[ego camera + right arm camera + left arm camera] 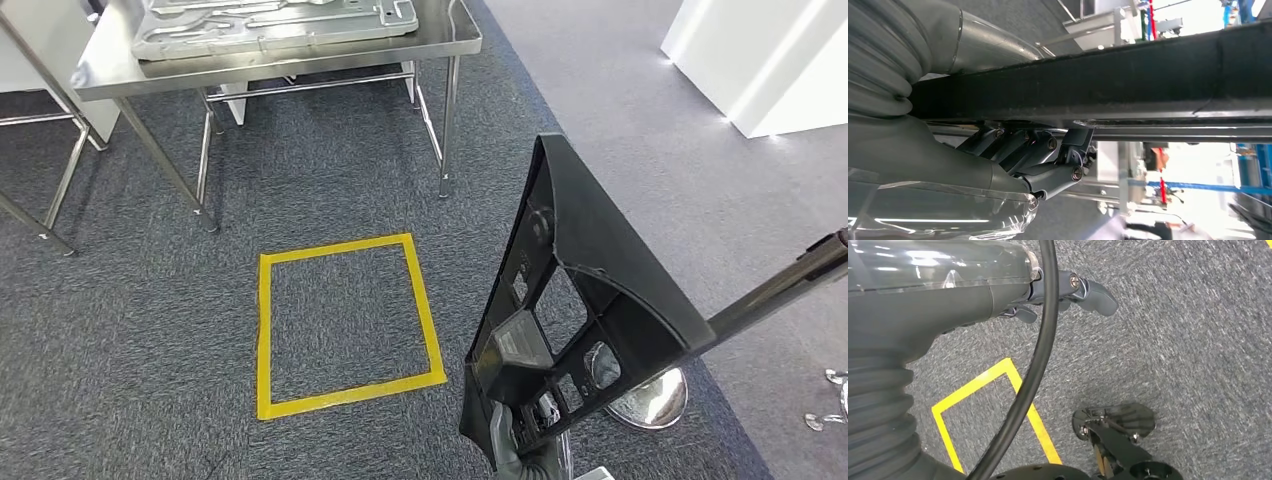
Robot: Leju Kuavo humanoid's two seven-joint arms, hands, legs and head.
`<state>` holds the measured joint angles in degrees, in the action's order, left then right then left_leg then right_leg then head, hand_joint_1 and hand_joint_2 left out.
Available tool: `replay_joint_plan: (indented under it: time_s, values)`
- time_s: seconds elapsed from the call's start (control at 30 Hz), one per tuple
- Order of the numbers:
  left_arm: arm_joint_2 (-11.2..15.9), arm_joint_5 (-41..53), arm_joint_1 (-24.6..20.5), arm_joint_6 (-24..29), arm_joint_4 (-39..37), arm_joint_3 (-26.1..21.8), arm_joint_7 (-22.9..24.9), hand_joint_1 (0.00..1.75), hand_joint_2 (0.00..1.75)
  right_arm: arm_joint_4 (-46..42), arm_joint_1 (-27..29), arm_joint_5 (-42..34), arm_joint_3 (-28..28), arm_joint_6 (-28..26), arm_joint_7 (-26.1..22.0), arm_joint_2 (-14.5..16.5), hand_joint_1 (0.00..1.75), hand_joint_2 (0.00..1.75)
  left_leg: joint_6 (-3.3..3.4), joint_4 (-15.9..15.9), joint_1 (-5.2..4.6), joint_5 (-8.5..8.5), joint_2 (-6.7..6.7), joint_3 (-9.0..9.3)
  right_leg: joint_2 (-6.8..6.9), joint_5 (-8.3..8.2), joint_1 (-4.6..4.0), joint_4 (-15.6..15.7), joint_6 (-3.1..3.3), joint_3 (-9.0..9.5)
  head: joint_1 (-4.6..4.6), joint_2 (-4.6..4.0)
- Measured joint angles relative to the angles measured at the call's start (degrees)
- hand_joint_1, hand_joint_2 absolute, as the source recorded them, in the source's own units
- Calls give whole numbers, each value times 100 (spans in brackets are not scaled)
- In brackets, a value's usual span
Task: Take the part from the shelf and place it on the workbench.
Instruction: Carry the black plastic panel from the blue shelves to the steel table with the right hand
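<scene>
Part held upright over the carpet

Part (580, 310) — a black plastic panel with cut-out windows and a pale label — stands on edge in the lower right of the head view, its narrow tip pointing up toward the frame's middle right. The right hand (520, 455) grips its bottom edge at the lower margin, grey fingers closed around the panel. In the right wrist view the same panel (1108, 82) runs as a dark bar across the frame, with the right hand (1043, 160) wrapped onto it, dark fingers (1023, 147) curled against its underside.

Left hand (1068, 292) hangs over the carpet (1188, 340) in the left wrist view, its fingers drawn in together with nothing between them; a black cable (1040, 355) crosses in front of it.

On the carpet, a square of yellow tape (345, 325) lies at centre left of the head view, just left of the panel. A steel workbench (440, 45) fills the upper left — a grey metal sheet (270, 25) rests on its top — well apart from the panel. A round chrome base (655, 400) sits behind the panel at lower right, and a white block (770, 60) occupies the upper right corner.
</scene>
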<state>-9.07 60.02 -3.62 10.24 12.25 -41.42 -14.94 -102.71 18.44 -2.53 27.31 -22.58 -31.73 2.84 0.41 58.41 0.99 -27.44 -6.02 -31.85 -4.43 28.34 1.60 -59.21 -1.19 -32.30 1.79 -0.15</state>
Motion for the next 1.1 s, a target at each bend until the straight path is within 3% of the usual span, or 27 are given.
replay_joint_plan:
  time_s: [0.07, 0.13, 0.2, 0.27, 0.3, 0.37, 0.43, 0.5, 0.57, 0.6, 0.67, 0.73, 0.77, 0.8, 0.83, 0.87, 0.9, 0.97, 1.0, 1.1]
  values:
    - [3, 14, 13, -1, 1, -13, 2, 0, 175, 3, -10, 2, 27, -23, 18, -11, 175, 175, -91, -19, 21, 14, -79, -34, 106, -13, -19, 40, 75, 12, 1, 0]
    - [8, 17, 26, -1, 1, -27, 2, 0, 175, 3, -25, 7, 51, -26, 27, -17, 175, 175, -142, 131, 19, -92, 117, -109, 240, -30, -13, 88, 174, 40, 2, 0]
    - [9, 23, 9, -1, 1, -30, 3, 0, 175, 5, -30, 14, 63, -28, 40, -19, 175, 175, -157, 714, 8, -412, 416, -382, 402, -26, -36, 109, 248, 55, 2, 0]
    - [10, 38, -5, -2, 1, -31, 3, 0, 175, 17, -31, 16, 69, -34, 57, -26, 175, 175, -167, 1404, 10, -701, 511, -715, 570, -10, -79, 102, 283, 54, 2, 0]
    - [10, 45, -1, -2, 1, -33, 3, 0, 175, 25, -33, 16, 74, -37, 66, -29, 175, 175, -167, 1557, 10, -713, 525, -784, 647, 0, -97, 97, 293, 56, 2, 0]
    - [14, 50, 19, -1, 1, -38, 3, 0, 175, 36, -38, 16, 85, -41, 78, -34, 175, 175, -142, 1230, 5, -438, 585, -601, 790, 25, -123, 79, 297, 71, 3, 0]
    - [19, 50, 21, -1, 3, -43, 2, 0, 175, 38, -40, 16, 90, -44, 88, -35, 175, 175, -73, 460, -39, -122, 833, -207, 910, 59, -150, 59, 275, 96, 2, 0]
    - [23, 50, 7, -3, 5, -53, -4, 0, 175, 38, -43, 17, 94, -48, 101, -42, 175, 175, -13, 78, -96, -38, 1002, -33, 1025, 82, -175, 49, 229, 113, 2, 0]
    - [24, 50, 17, -8, 5, -74, -13, 0, 175, 39, -53, 8, 101, -48, 109, -50, 175, 175, 25, 38, -103, -20, 916, -35, 1128, 87, -189, 60, 178, 134, 2, 0]
    - [20, 50, 33, -10, 5, -85, -16, 0, 175, 40, -61, -7, 104, -46, 109, -55, 175, 175, 47, 9, -86, 3, 870, -27, 1092, 111, -183, 42, 146, 142, 2, 0]
    - [11, 56, 41, -13, 5, -103, -19, 0, 175, 42, -67, -47, 107, -44, 90, -66, 175, 175, 106, -53, -43, 57, 798, -6, 820, 312, -155, -231, 78, 32, 1, 0]
    - [7, 74, 22, -13, 5, -119, -26, 0, 175, 46, -67, -69, 110, -53, 71, -80, 175, 175, 139, -67, -34, 81, 737, -24, 536, 662, -107, -896, 32, -296, 1, 0]
    - [7, 90, 12, -12, 5, -126, -29, 0, 175, 49, -65, -71, 113, -66, 68, -86, 175, 175, 145, -65, -35, 82, 702, -32, 494, 782, -92, -1230, 16, -470, 0, 0]
    - [8, 105, 9, -9, 5, -131, -32, 0, 175, 51, -66, -71, 120, -86, 69, -93, 175, 175, 142, -64, -35, 79, 666, -33, 481, 797, -78, -1422, 2, -580, 1, 0]
    - [8, 121, 8, -7, 5, -134, -33, 0, 175, 52, -66, -69, 129, -105, 69, -100, 175, 175, 136, -59, -33, 72, 632, -27, 478, 699, -63, -1414, -10, -596, 1, 0]
    - [8, 133, 7, -4, 5, -136, -29, 0, 175, 53, -68, -67, 138, -120, 70, -107, 175, 175, 122, -50, -29, 62, 602, -17, 478, 509, -46, -1194, -20, -506, 1, 0]
    - [8, 145, 8, -2, 5, -137, -24, 0, 175, 54, -70, -62, 147, -129, 70, -111, 175, 175, 98, -35, -24, 45, 575, -7, 476, 285, -25, -826, -26, -341, 1, 0]
    - [7, 167, 8, 1, 5, -138, -11, 0, 175, 61, -84, -52, 168, -137, 73, -117, 175, 175, 28, 9, -37, 5, 534, -8, 454, 48, -18, -196, -13, -60, 1, 0]
    - [7, 176, 9, 3, 6, -139, -7, 0, 175, 64, -90, -49, 179, -141, 74, -120, 175, 175, -13, 20, -45, -12, 520, -14, 444, 30, -25, -47, 11, 2, 1, 0]
    - [8, 197, 10, 9, 8, -140, 2, 0, 175, 68, -98, -45, 201, -160, 75, -125, 175, 175, -130, 17, -26, -47, 514, -5, 439, 61, -51, 6, 133, 27, 1, 0]
